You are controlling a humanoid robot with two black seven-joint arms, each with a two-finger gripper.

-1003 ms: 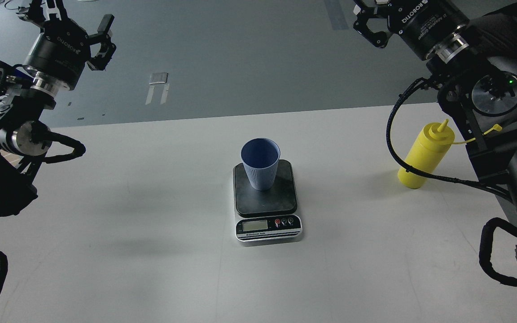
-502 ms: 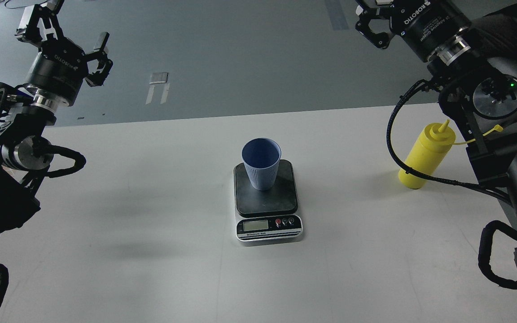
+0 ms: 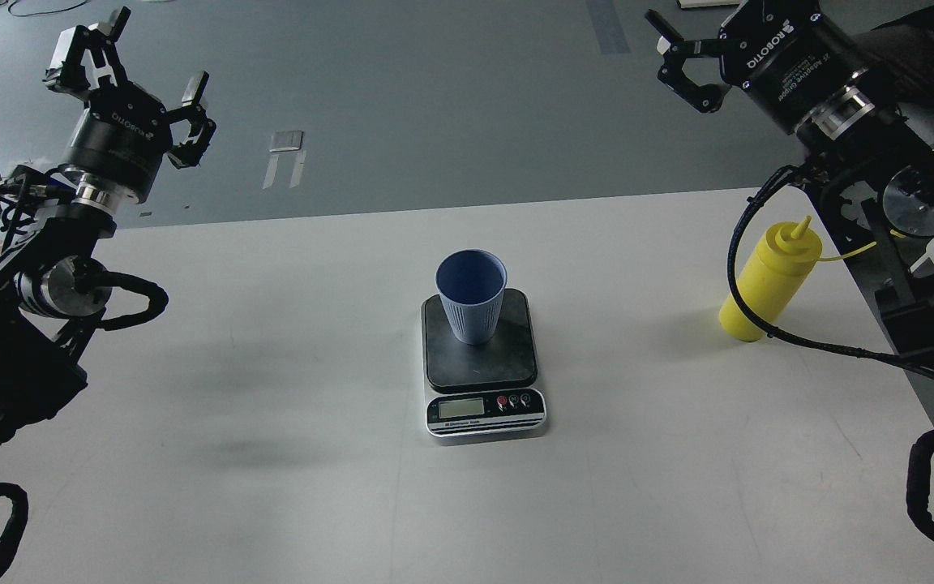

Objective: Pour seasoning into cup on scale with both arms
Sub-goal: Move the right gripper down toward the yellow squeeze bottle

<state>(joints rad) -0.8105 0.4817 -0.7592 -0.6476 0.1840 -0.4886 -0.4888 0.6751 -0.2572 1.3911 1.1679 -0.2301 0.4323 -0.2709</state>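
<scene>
seasoning (image 3: 769, 280): being left upright at right of frame, long axis near vertical | right gripper (image 3: 682, 61): being held wide, empty, up-left of it, the nearer | left gripper (image 3: 143, 77): wide, upper left | cup (image 3: 471, 296): on scale (image 3: 483, 365), centre

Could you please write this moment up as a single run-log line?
phase: pre-grasp | left hand: open, raised, empty | right hand: open, raised, empty | yellow squeeze bottle: upright on table, untouched | blue cup: on scale
</scene>
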